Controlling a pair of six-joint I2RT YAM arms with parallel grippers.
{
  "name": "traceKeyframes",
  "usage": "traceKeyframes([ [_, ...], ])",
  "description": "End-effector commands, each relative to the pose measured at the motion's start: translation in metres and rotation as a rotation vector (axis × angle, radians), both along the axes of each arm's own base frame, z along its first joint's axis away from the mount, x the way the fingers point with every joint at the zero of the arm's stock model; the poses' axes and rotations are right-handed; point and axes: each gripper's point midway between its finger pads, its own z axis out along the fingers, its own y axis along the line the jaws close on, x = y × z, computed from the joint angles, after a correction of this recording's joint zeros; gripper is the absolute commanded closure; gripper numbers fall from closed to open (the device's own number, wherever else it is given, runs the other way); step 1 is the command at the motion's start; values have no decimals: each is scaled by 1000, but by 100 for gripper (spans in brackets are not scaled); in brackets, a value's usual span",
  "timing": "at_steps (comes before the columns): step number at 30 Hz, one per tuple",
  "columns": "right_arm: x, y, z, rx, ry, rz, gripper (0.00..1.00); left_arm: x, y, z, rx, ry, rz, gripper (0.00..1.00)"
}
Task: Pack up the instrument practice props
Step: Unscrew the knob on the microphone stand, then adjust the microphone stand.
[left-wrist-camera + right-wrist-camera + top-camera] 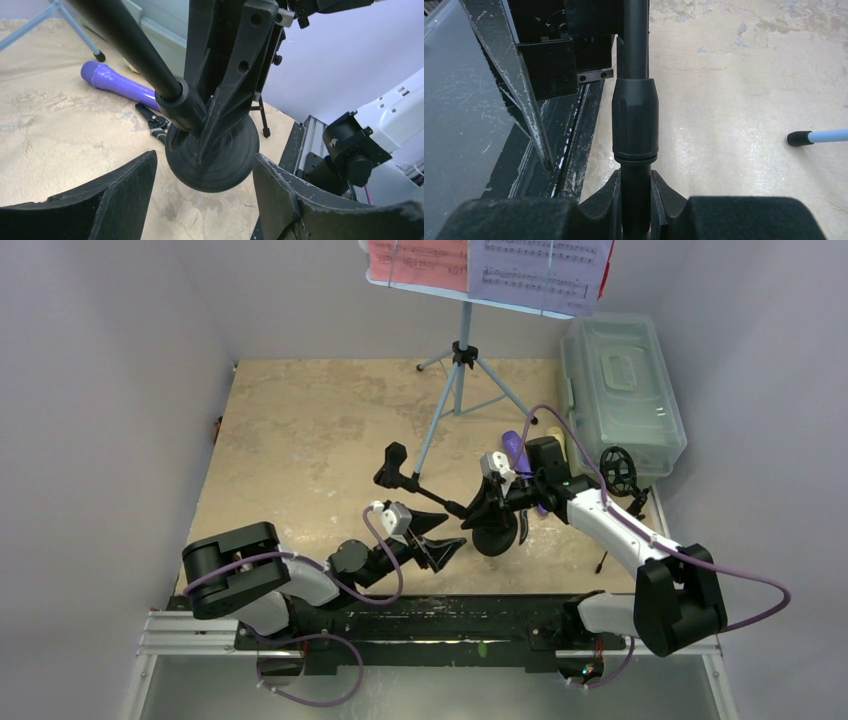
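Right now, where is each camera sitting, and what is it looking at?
Top: above, behind the arms, looking down at the table; both arms show.
Left wrist: on the left arm, facing the round base; its open jaws show.
Right wrist: on the right arm, looking along the pole; its jaws clamp it.
Shared: both wrist views see the pole.

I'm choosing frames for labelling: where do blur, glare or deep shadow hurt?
Top external: even light, sharp, soft shadows. Left wrist: round base very dark, purple microphone shows a highlight streak. Right wrist: pole collar dark with little detail, mild sheen on the table.
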Motion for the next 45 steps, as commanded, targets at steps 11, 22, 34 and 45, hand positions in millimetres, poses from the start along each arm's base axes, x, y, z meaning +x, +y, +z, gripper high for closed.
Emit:
traceKeyframes([
  [11,-1,4,39,93,-112,62,100,23,18,96,-325,-145,145,51],
  [22,0,4,38,87,-115,54,100,17,10,119,-400,-141,91,57],
  [34,1,4,38,86,-116,53,100,16,11,124,-422,-135,80,83],
  [45,0,4,42,91,-120,53,100,2,14,109,-378,-131,23,45],
])
